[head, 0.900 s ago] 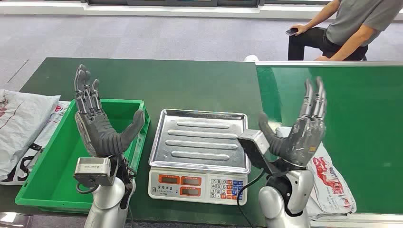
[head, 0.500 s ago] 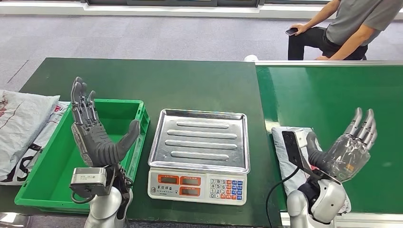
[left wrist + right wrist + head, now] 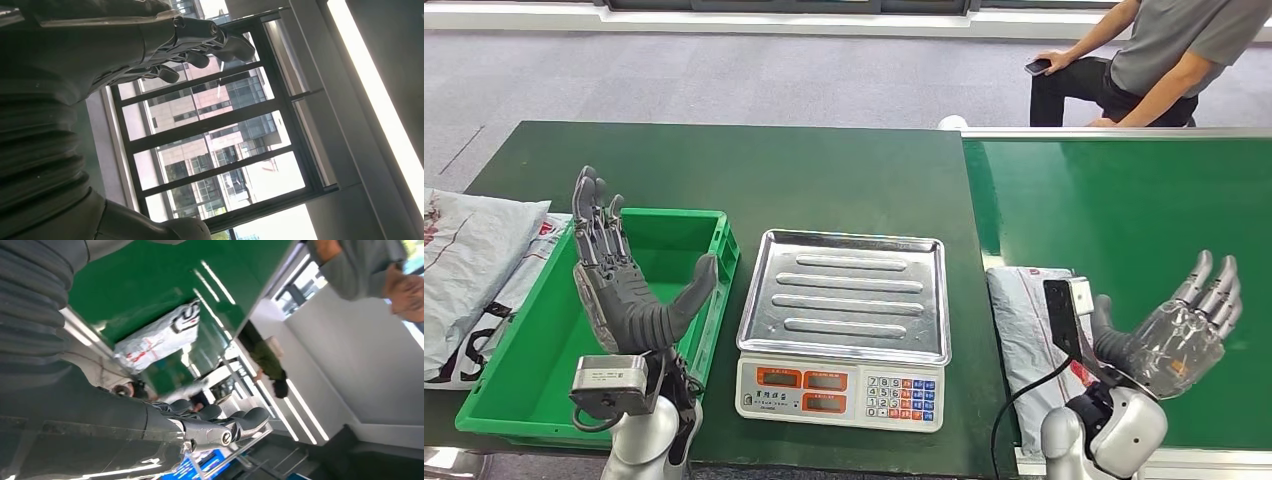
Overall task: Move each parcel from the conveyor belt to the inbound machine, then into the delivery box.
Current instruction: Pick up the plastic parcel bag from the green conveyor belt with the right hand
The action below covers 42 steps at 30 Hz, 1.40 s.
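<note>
On the conveyor belt (image 3: 1124,200), at its near left corner, I see one grey parcel (image 3: 1024,330) lying flat, just beside my right hand (image 3: 1169,335), which hangs palm-up above the belt with its fingers (image 3: 1214,285) spread and holding nothing. My left hand (image 3: 619,285) is raised over the green delivery box (image 3: 719,240), fingers released too. The inbound machine, a weighing scale (image 3: 844,385) with a steel tray, stands bare at the surface's near edge between box and belt. I can see nothing in the box. More grey bags (image 3: 469,265) lie past the surface's left edge. I judge this parcel's whole cycle is ahead: pick up, weigh, then box.
</note>
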Each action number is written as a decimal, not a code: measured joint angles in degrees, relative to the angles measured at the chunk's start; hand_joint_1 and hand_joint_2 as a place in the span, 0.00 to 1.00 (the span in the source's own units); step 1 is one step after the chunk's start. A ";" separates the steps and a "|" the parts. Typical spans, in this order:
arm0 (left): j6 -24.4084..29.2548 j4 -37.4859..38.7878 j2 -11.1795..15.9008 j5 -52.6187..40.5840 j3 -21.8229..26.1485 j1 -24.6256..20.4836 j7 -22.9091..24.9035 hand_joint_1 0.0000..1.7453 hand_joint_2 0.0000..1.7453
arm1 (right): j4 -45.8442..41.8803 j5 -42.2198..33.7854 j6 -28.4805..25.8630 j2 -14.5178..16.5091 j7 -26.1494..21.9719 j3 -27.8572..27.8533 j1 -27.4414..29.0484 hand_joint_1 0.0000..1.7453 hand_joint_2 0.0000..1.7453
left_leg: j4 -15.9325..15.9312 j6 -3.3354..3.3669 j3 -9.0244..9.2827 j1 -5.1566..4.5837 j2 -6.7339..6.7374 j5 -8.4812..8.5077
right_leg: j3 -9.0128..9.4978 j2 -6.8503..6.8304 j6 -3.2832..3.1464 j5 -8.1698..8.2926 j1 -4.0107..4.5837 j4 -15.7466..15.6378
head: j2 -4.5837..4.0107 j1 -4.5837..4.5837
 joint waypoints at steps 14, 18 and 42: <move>-0.46 0.19 0.28 0.76 0.50 0.61 -0.98 0.00 1.00 | 6.45 -16.37 17.70 -0.28 -3.58 -9.60 0.72 0.00 1.00 | 0.00 0.00 0.00 0.00 0.00 0.00 | 0.01 0.00 0.00 -0.01 0.01 0.00 | 0.00 0.00; -0.83 0.14 0.28 0.45 1.12 0.62 -0.97 0.00 1.00 | 8.18 -17.08 21.13 -0.37 -3.74 -10.77 0.77 0.00 1.00 | 0.00 -0.01 0.00 0.01 0.00 0.00 | 0.00 0.00 0.00 -0.01 0.01 0.01 | 0.00 0.00; -0.67 -0.33 1.03 0.20 2.71 0.61 -1.32 0.00 1.00 | 20.93 -23.00 35.56 -3.46 -7.63 -10.84 -2.08 0.00 1.00 | 0.00 0.00 -0.02 0.00 -0.02 0.00 | 0.02 -0.02 0.00 -0.01 0.00 0.01 | 0.00 0.00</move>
